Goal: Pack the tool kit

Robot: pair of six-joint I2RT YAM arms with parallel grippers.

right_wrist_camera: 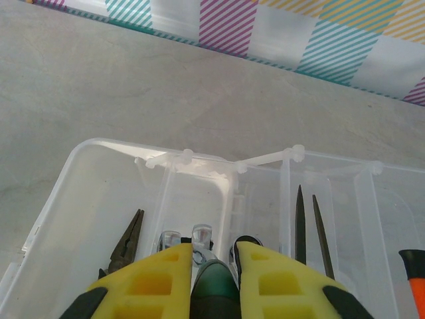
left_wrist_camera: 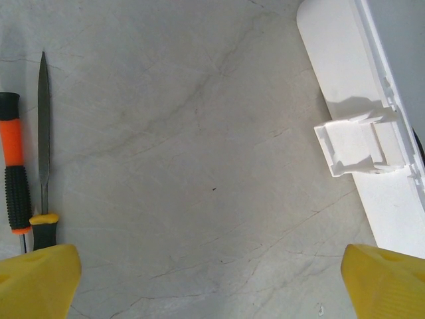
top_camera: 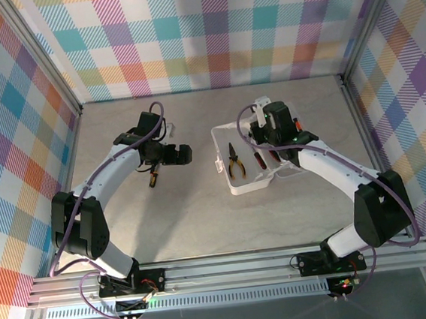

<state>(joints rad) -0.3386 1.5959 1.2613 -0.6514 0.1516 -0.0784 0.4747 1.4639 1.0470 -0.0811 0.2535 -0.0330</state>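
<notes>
Yellow fingers of your right end effector [right_wrist_camera: 214,256] were clamped on a green-handled tool [right_wrist_camera: 214,289], held over a middle compartment of the clear case [right_wrist_camera: 99,149]. The case sat on the table [left_wrist_camera: 199,133], toward three o'clock in the top view. Pliers [right_wrist_camera: 126,242] at nine o'clock and two slim files [right_wrist_camera: 300,226] at three o'clock already lay inside. Your left end effector [left_wrist_camera: 212,276] hung spread wide and empty. At its nine o'clock, an orange-handled screwdriver [left_wrist_camera: 13,159] and a needle file [left_wrist_camera: 44,133] were not yet packed. You could not see the green tool's tip, and the lid was cut off.
</notes>
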